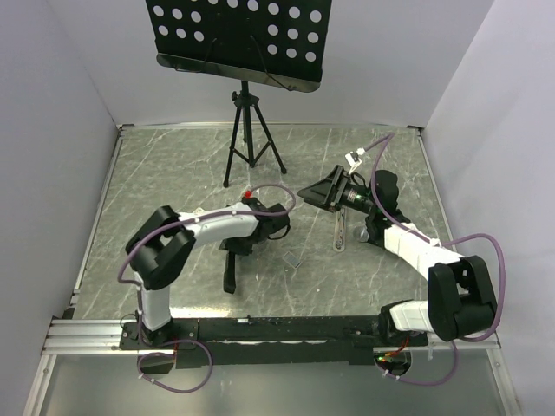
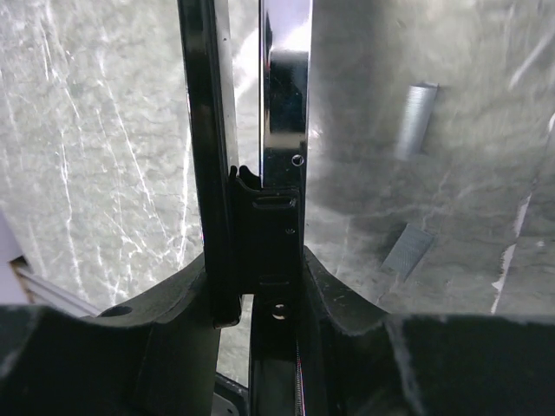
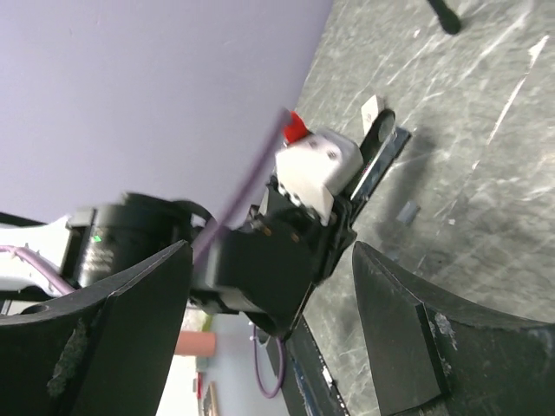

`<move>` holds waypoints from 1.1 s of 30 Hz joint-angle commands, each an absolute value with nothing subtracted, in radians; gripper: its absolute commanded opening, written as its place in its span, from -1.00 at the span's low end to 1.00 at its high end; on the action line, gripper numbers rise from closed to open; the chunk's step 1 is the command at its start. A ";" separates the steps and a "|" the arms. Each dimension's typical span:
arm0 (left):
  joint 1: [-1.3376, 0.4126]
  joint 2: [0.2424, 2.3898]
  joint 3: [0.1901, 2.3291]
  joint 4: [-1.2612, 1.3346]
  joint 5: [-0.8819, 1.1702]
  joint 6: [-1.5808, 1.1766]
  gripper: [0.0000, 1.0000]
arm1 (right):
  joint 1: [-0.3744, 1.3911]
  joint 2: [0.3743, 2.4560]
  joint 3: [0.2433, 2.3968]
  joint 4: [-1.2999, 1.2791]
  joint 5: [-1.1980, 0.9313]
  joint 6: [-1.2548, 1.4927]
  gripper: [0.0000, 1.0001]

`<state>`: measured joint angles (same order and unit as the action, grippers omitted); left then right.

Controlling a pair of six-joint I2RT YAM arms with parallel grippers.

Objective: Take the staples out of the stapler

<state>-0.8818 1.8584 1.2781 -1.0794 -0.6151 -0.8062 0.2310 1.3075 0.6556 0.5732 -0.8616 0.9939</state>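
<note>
Two small grey strips lie loose on the table [image 1: 173,173] in my left wrist view. One is the staples [image 2: 421,117]; the other is a darker strip [image 2: 408,250] nearer the camera, and I can't tell whether it is more staples. Both sit clear of the stapler [image 2: 282,87]. The left gripper [image 2: 260,260] is clamped on the stapler near its hinge, and the black arm and the chrome magazine stand apart as two bars. The right gripper [image 3: 270,251] hangs spread wide and empty, aimed toward the left wrist.

I judge the unloading close to done. The next move calls for a look along the magazine, whose channel I can't see from here. If it is bare, I would lower the stapler and let go.
</note>
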 commanded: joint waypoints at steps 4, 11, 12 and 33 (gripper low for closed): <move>-0.893 1.853 1.307 -1.108 -0.638 -0.798 -0.98 | 0.204 1.270 0.644 0.600 -0.884 1.002 0.62; -0.845 1.695 1.212 -0.973 -0.488 -0.756 -0.99 | 0.204 1.282 0.656 0.597 -0.903 0.990 0.61; -0.819 1.634 1.198 -0.944 -0.457 -0.752 -0.98 | 0.207 1.285 0.660 0.575 -0.907 0.988 0.61; -0.647 1.085 0.697 0.061 0.413 -0.884 -0.98 | 0.511 1.295 0.925 0.074 -0.560 0.891 0.57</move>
